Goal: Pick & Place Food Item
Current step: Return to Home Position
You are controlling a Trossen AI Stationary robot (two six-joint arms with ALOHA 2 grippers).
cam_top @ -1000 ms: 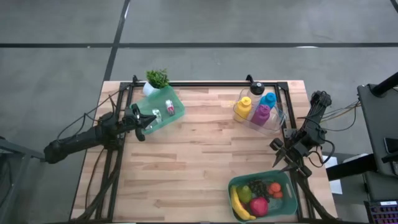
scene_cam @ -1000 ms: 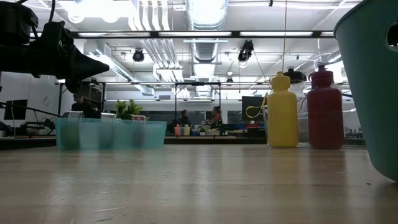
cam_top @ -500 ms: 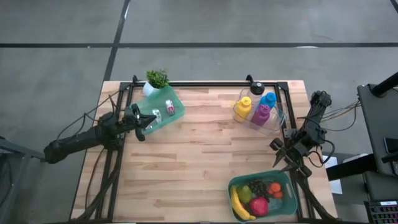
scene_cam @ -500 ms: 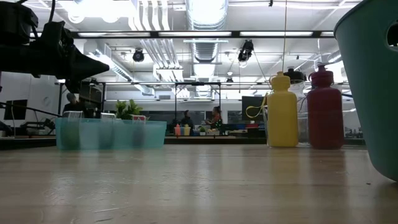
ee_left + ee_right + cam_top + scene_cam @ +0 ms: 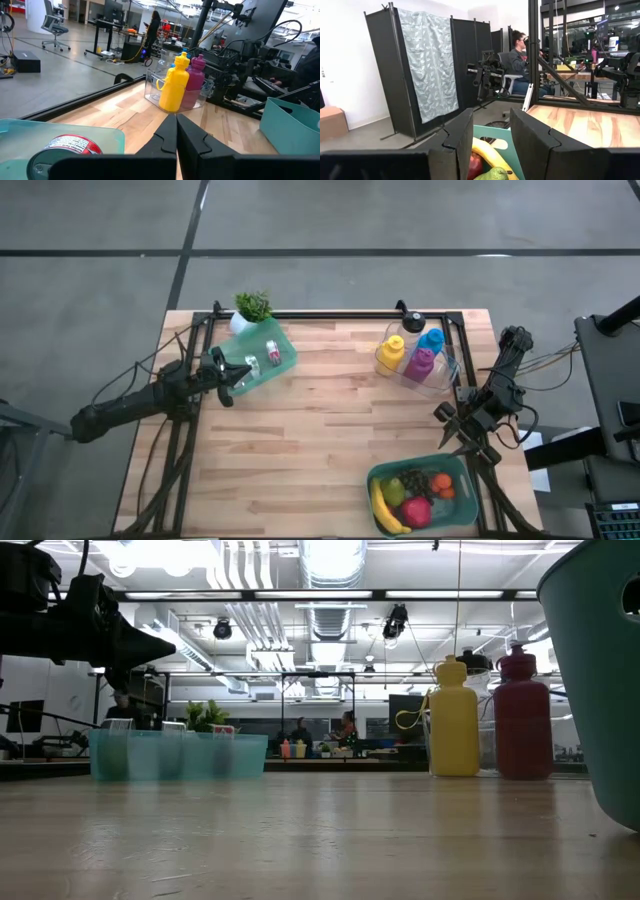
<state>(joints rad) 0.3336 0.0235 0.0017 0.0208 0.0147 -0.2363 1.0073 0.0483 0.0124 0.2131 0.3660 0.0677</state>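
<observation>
The food lies in a green basket (image 5: 455, 467) at the table's near right: a yellow banana (image 5: 383, 509), a red apple (image 5: 417, 511), a green pear (image 5: 396, 491) and an orange fruit (image 5: 441, 482). In the right wrist view the banana (image 5: 487, 153) and pear (image 5: 494, 174) show past the fingers. My right gripper (image 5: 453, 430) hovers open at the table's right edge, just beyond the basket, nothing between its fingers (image 5: 491, 120). My left gripper (image 5: 226, 385) is shut and empty, level above the table's left side beside a teal tray (image 5: 283, 350).
The teal tray holds small cans (image 5: 70, 145). A potted plant (image 5: 252, 307) stands at the far left. A clear bin (image 5: 440, 379) at the far right holds yellow (image 5: 391, 353), blue and purple bottles. Bare wood (image 5: 320, 430) spans the table's middle.
</observation>
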